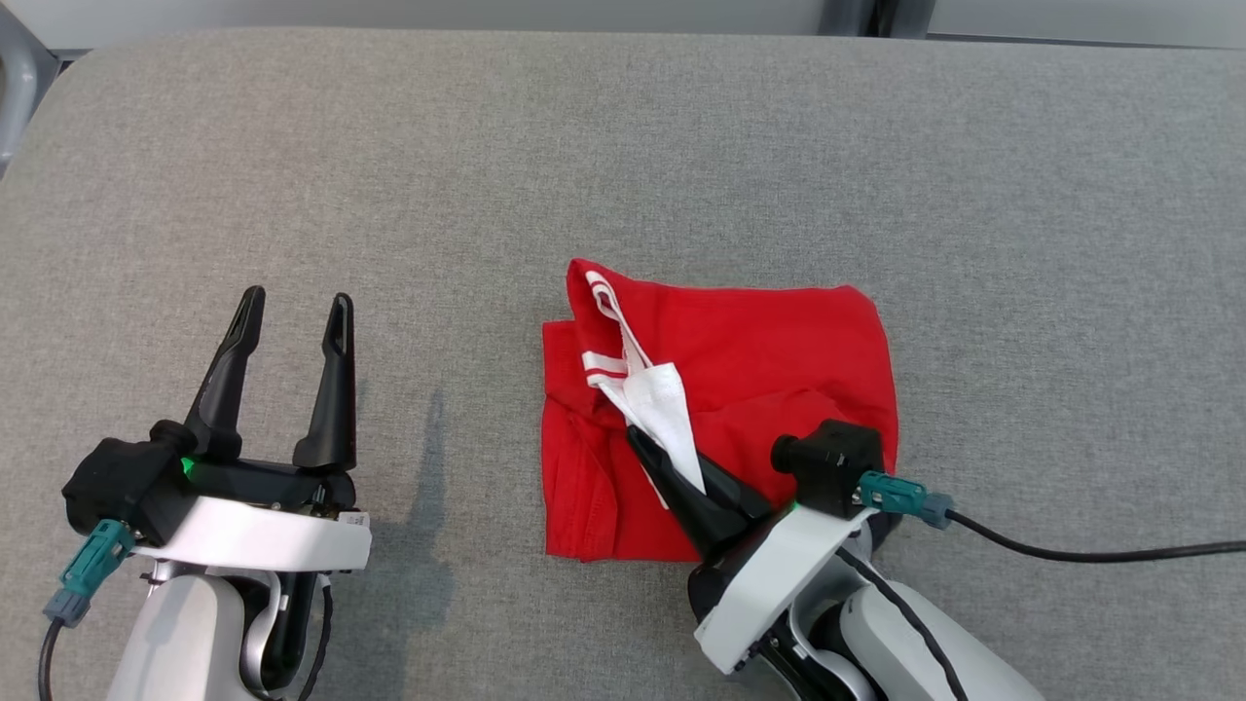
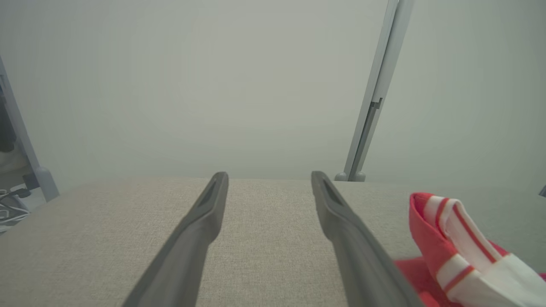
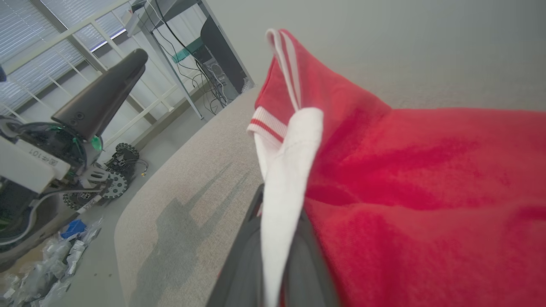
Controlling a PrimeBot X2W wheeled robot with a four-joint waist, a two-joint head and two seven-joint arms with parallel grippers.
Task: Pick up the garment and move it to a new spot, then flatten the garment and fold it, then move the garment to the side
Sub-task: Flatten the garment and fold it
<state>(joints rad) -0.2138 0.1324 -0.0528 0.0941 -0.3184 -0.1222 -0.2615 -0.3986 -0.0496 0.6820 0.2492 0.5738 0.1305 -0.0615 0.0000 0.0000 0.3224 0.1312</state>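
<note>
Red garment (image 1: 779, 350): folded, on grey surface (image 1: 623, 146), right of centre. Right gripper (image 1: 642, 438): closed on its white striped trim (image 1: 660, 389). Left gripper (image 1: 295, 304): wide open, empty, well apart leftward.

right gripper (image 1: 647, 448): white flap (image 1: 662, 399) is covering one fingertip | garment (image 1: 769, 341): right arm (image 1: 779, 574) is hiding its near corner, right wrist view is cropping its far side | left gripper (image 2: 269, 181): left wrist view is cropping finger bases
</note>
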